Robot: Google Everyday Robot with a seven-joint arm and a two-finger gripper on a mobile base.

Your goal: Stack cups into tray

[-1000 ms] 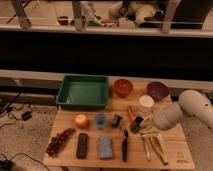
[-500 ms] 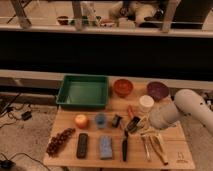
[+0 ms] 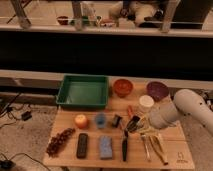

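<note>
The gripper (image 3: 133,124) was seen shut, empty; the light blue cup (image 3: 100,120) to its left was in no danger of being toppled.

Tray (image 3: 82,105) interior free (gripper (image 3: 133,124) amid utensils (image 3: 151,145))

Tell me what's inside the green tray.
Only bare green floor shows inside the tray; nothing lies in it. Its near wall hides a thin strip of floor. The gripper hangs over the table, outside the tray.

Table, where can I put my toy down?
The green tray is bare inside. Another free patch lies between it and the grapes. Crowded: the front row, and around the gripper right of the blue cup.
</note>
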